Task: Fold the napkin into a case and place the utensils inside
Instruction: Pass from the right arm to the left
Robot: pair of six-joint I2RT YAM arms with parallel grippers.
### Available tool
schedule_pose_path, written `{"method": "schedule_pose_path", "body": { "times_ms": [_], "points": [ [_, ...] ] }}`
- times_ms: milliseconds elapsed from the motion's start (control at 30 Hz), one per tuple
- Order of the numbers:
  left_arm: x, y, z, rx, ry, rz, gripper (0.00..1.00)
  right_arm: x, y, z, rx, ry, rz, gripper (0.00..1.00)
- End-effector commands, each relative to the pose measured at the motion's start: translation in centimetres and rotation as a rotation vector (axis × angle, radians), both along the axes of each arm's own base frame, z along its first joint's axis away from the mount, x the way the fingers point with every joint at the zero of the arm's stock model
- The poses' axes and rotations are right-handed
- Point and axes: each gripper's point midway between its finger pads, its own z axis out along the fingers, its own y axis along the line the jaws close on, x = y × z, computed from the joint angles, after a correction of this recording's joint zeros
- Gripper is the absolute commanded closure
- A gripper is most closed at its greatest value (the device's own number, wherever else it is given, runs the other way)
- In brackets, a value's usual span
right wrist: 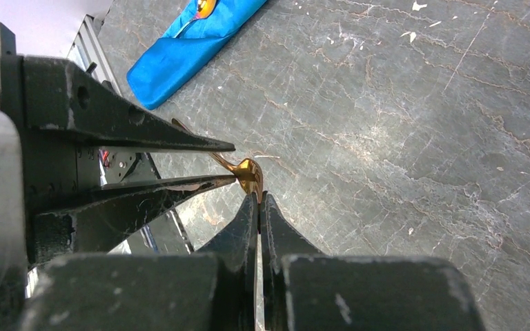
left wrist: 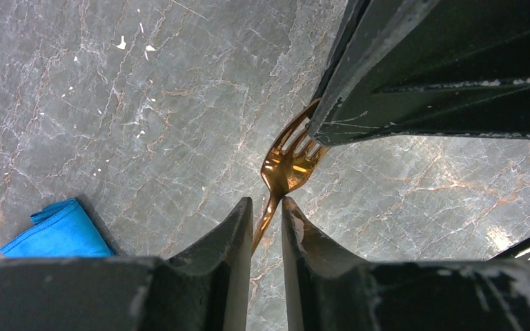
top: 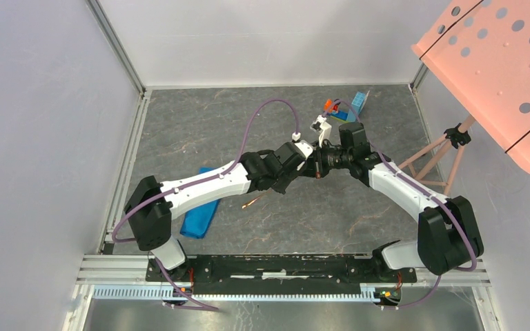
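- Step in hand: a mid-air handover of the fork (left wrist: pixel 286 165), well away from the case (right wrist: pixel 186 41), on its right-arm side.
- The right hand (right wrist: pixel 259 198) is clenched on the fork's head.
- The left hand (left wrist: pixel 267 203) straddles the handle, fingers narrowly parted and not visibly pinching.
- Next, by my reading: the left hand must clamp the handle before the right lets go, then carry the fork to the case mouth.
- The case lies on the worktop (right wrist: pixel 386 138) with one utensil (right wrist: pixel 203 8) inside, head poking out.
- No other copper piece lies just beside the case.
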Motion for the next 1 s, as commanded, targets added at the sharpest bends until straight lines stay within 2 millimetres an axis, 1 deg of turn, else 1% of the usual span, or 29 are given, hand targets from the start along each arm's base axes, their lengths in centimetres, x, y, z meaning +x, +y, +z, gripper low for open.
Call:
{"method": "schedule_pose_path", "body": {
  "times_ms": [0, 67, 100, 200, 267, 433, 733, 867, 900, 933, 967],
  "points": [
    [1.0, -1.5, 1.2, -0.008, -0.065, -0.047, 0.75, -0.4, 0.6, 2.0, 0.051, -0.066, 0.033, 1.0],
    [1.1, -1.4, 1.2, -0.003, -0.069, -0.047, 0.78, -0.4, 0.7, 2.0, 0.054, -0.062, 0.033, 1.0],
    [1.1, -1.4, 1.2, 0.0, -0.072, -0.047, 0.77, -0.4, 0.7, 2.1, 0.059, -0.063, 0.034, 1.0],
    [1.1, -1.3, 1.2, 0.009, -0.076, -0.056, 0.72, -0.5, 0.8, 2.3, 0.066, -0.065, 0.038, 1.0],
    [1.0, -1.1, 1.0, 0.02, -0.07, -0.061, 0.7, -0.5, 0.9, 2.4, 0.071, -0.064, 0.042, 1.0],
    [0.5, -0.3, 0.4, 0.026, -0.07, -0.061, 0.71, -0.5, 0.9, 2.3, 0.075, -0.061, 0.045, 1.0],
    [-0.2, 0.2, 0.0, 0.01, -0.059, -0.071, 0.69, -0.6, 1.0, 2.1, 0.08, -0.051, 0.05, 1.0],
    [-0.1, 0.6, 0.2, -0.001, -0.085, -0.068, 0.74, -0.6, 1.0, 2.1, 0.079, -0.047, 0.047, 1.0],
    [0.0, 0.6, 0.2, -0.002, -0.089, -0.067, 0.74, -0.6, 1.0, 2.1, 0.079, -0.047, 0.047, 1.0],
    [0.2, 0.3, 0.5, -0.008, -0.096, -0.066, 0.77, -0.7, 1.0, 2.1, 0.078, -0.047, 0.049, 1.0],
    [0.3, 0.3, 0.6, -0.012, -0.101, -0.064, 0.77, -0.7, 1.0, 2.1, 0.076, -0.048, 0.049, 1.0]
  ]
}}
